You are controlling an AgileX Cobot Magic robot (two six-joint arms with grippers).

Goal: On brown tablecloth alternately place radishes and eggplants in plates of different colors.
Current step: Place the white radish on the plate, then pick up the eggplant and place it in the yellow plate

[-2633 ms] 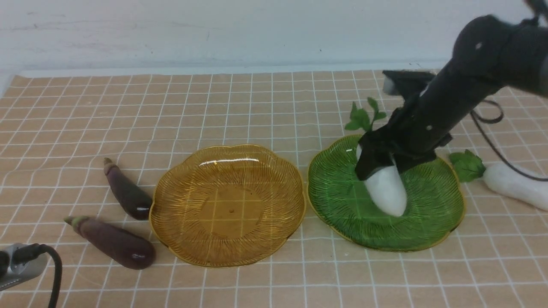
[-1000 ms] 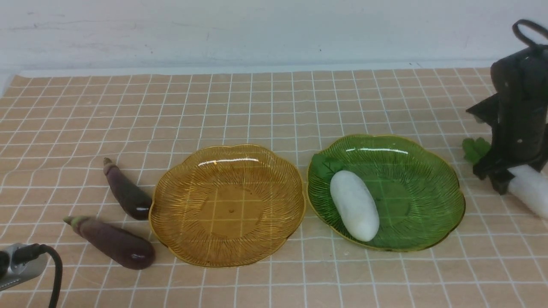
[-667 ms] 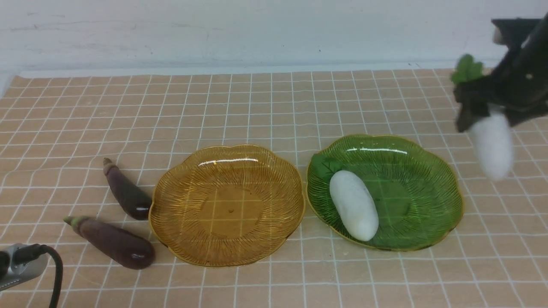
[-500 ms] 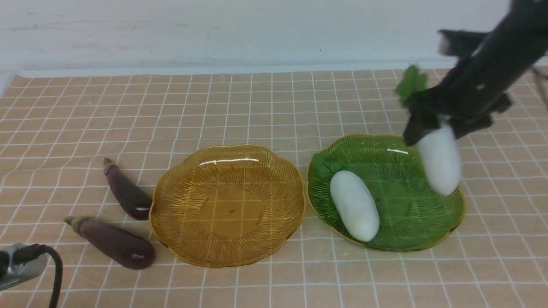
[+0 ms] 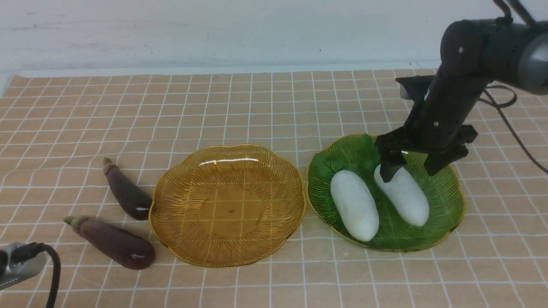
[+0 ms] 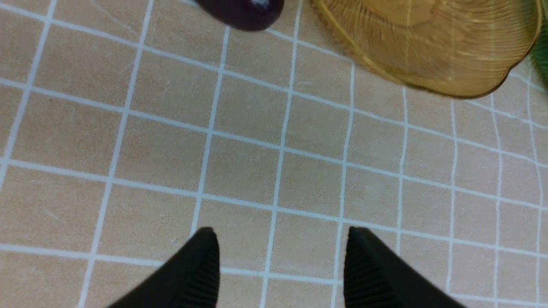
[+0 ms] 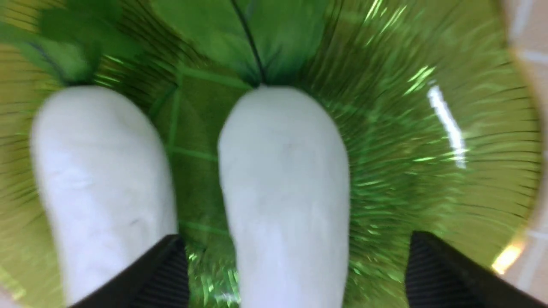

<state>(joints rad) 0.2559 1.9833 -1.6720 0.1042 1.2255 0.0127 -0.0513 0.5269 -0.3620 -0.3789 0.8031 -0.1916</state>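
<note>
The robot's right arm reaches in from the far right over the green scallop-edged ribbed plate with a gold rim (image 5: 445, 239), its black gripper (image 5: 411, 164) angled downward above the plate. The fingers are spread wide, one on either side of a plump white oblong radish with green leaves (image 7: 284, 184), and clear of its sides. That radish lies slantwise in the plate; a second white oblong radish with a leafy top (image 5: 354, 205) lies beside it, nearer the robot's left.

The left arm's gripper (image 6: 282, 256) hangs over bare tan-orange cloth with a white grid (image 6: 239, 171), its fingertips apart with nothing between them; only a grey part of that arm enters the front view's near left corner.

The empty amber ribbed plate with a scalloped gold rim (image 5: 231, 209) sits between the green plate and two glossy dark purple eggplants, a slimmer one (image 5: 128, 190) farther away and a plumper one (image 5: 115, 244) nearer.
</note>
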